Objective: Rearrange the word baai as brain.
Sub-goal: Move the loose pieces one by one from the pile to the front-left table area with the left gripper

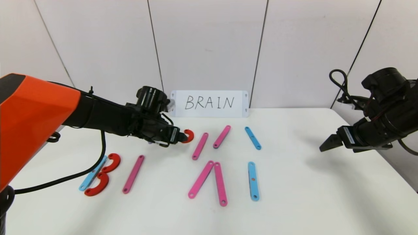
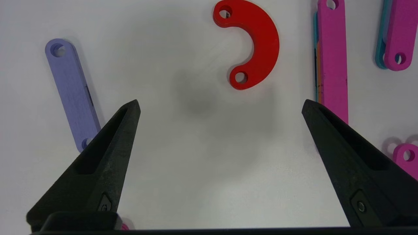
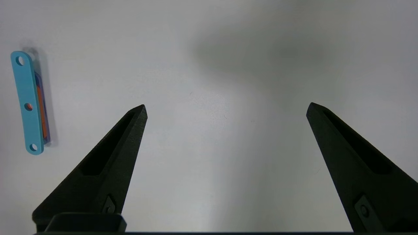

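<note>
The word lies in flat pieces on the white table [image 1: 294, 195]. At the left a blue bar [image 1: 92, 178] with two red arcs [image 1: 104, 174] forms a B, and a pink bar [image 1: 133, 174] lies beside it. Two pink bars [image 1: 209, 179] form an open A, with a blue bar [image 1: 253, 180] to their right. My left gripper [image 1: 178, 135] is open and empty above the table, just short of a loose red arc [image 1: 188, 135], which also shows in the left wrist view [image 2: 258, 42]. A purple bar [image 2: 73, 94] lies by its finger. My right gripper [image 1: 328, 143] is open and empty at the right.
A white card [image 1: 209, 103] reading BRAIN stands against the back wall. Loose bars lie in the back row: two pink [image 1: 200, 146] [image 1: 222, 136] and one blue [image 1: 252, 138]. The right wrist view shows the blue bar [image 3: 27, 102] off to one side.
</note>
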Action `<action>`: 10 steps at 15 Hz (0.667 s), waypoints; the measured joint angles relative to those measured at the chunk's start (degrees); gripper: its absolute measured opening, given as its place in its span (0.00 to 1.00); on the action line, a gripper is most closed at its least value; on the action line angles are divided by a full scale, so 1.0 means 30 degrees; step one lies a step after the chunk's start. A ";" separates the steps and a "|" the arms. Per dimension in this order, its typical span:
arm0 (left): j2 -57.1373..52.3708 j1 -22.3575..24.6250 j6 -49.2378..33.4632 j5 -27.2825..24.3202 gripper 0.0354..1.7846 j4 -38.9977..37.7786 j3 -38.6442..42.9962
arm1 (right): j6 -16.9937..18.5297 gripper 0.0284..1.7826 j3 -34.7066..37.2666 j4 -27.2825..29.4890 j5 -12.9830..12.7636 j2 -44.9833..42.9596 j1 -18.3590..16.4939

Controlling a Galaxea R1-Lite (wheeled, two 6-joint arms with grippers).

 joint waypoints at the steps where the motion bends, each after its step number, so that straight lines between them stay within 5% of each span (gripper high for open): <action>1: 0.0313 -0.0045 -0.0045 -0.0028 0.97 0.0293 -0.0524 | 0.0000 0.96 0.0004 0.0000 -0.0008 0.0041 0.0000; 10: 0.1804 -0.1028 -0.0423 -0.0045 0.97 0.1321 -0.2804 | 0.0000 0.96 -0.0008 -0.0033 -0.0016 0.0187 -0.0061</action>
